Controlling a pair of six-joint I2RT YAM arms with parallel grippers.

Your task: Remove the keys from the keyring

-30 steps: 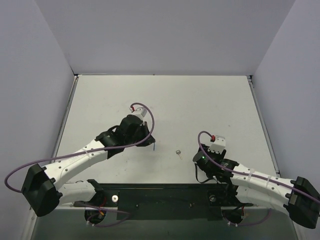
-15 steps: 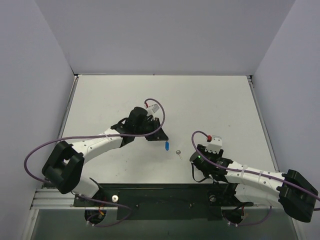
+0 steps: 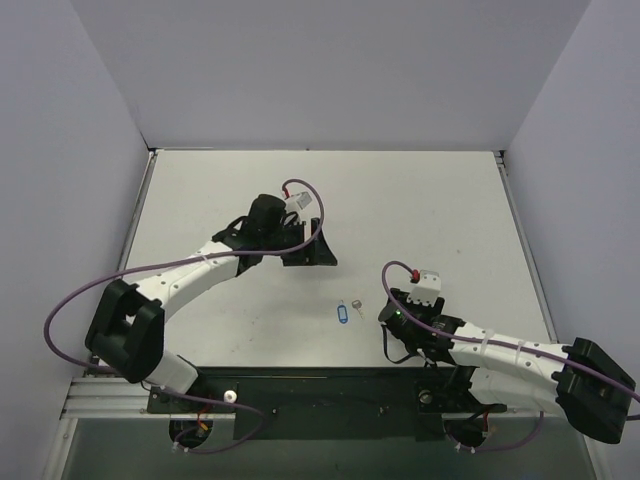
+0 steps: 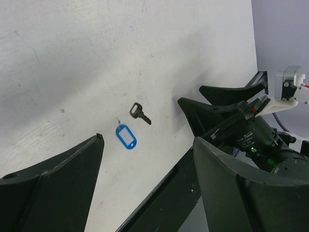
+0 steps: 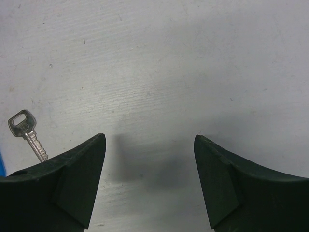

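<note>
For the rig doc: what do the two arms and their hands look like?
The left arm and right arm have white links, black joints and a looping purple cable. The left hand and right hand are black with broad wedge-shaped fingers. Each wrist carries a white module with a red connector.

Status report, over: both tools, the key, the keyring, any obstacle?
Left tool open, empty. Right tool open, empty. Key off the blue keyring, lying beside it. No obstacle near them.

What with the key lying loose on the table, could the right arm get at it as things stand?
Probably yes: the right gripper stands open close beside the key, only bare table between them; the blue tag lies apart.
</note>
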